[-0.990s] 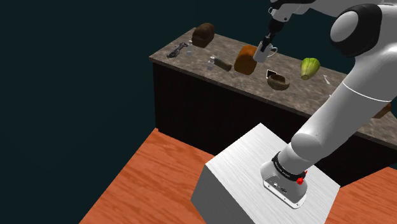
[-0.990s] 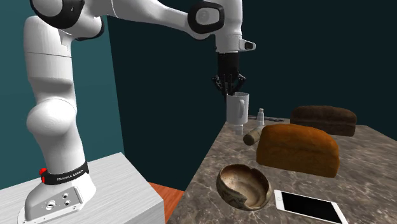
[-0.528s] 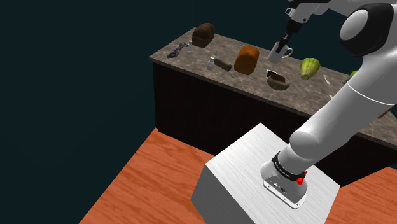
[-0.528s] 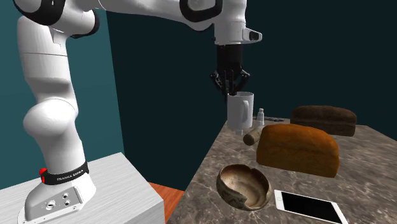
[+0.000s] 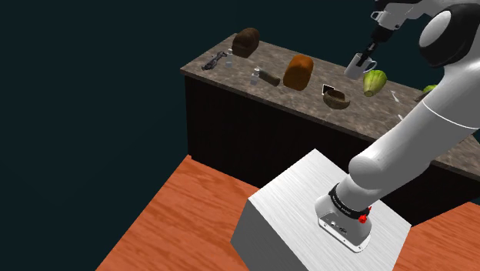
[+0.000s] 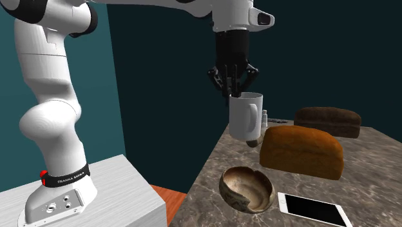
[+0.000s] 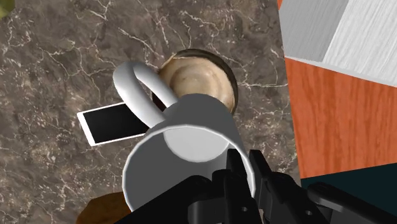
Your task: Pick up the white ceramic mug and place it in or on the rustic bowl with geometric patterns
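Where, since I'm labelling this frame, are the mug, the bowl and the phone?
mug [image 6: 245, 119], second exterior view, side of its body.
bowl [image 6: 248, 183], second exterior view, inner wall.
phone [image 6: 314, 210], second exterior view, middle of its screen.

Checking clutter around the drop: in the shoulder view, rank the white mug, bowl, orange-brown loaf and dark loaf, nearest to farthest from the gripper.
1. white mug: clasped at its rim by the gripper, above the counter.
2. brown bowl: on the counter beneath the mug.
3. orange-brown loaf: further toward the view's left.
4. dark loaf: at the counter's far left corner.
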Motion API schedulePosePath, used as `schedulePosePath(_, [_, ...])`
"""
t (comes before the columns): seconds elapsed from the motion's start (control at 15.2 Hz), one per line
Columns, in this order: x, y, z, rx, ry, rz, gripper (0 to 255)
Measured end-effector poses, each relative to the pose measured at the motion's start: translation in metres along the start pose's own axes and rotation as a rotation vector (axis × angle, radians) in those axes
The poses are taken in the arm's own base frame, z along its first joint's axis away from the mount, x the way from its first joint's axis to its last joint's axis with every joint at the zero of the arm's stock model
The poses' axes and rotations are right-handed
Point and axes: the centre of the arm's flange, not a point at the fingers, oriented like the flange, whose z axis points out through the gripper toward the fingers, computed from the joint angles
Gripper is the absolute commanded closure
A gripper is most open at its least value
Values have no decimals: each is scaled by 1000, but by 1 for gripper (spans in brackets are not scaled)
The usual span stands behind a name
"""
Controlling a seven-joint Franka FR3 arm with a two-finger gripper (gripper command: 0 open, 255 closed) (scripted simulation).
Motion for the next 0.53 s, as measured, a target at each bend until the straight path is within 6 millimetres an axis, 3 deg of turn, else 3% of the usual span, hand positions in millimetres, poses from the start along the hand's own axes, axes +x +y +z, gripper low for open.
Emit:
schedulePosePath(0.2, [-21,10,0,0,0,0,255])
schedulePosePath(0.53, [-25,10,26,1,-1,-1,255])
